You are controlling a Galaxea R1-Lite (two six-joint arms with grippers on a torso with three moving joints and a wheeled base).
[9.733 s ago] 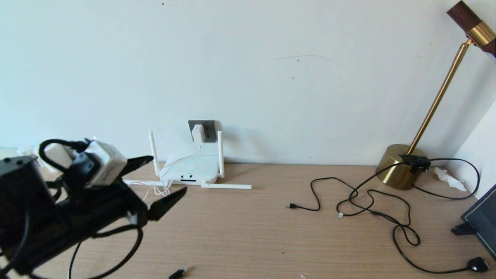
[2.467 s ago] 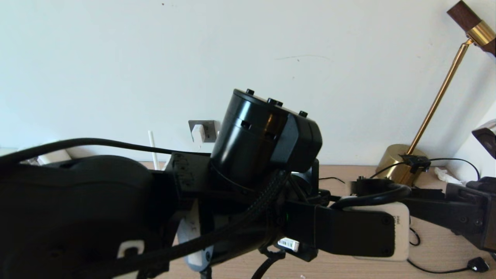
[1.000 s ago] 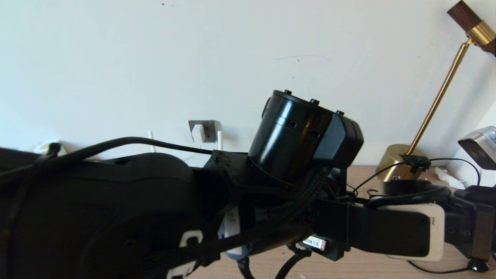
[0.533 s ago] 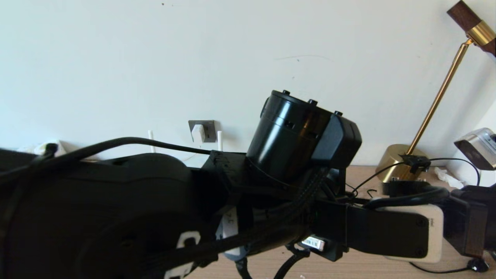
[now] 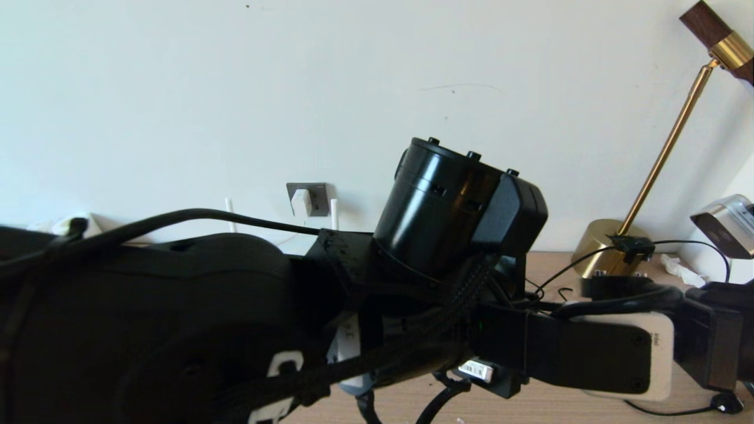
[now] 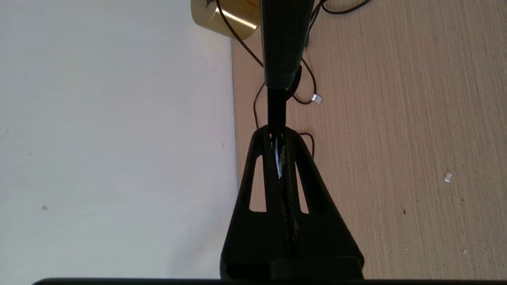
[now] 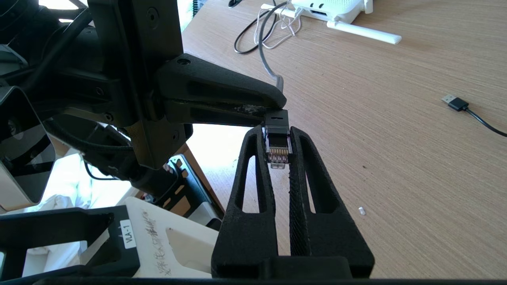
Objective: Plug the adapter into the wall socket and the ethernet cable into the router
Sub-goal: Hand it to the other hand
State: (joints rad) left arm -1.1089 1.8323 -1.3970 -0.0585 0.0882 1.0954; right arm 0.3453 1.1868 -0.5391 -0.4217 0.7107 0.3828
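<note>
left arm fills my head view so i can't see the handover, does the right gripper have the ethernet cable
observer: yes, the right gripper is closed on the ethernet cable at its clear plug.
operator: and the left one
observer: the left gripper pinches the black boot right behind that plug, so both hold it.
operator: where's the router from there
observer: the router sits on the desk beyond both grippers, with one antenna lying flat beside it.
</note>
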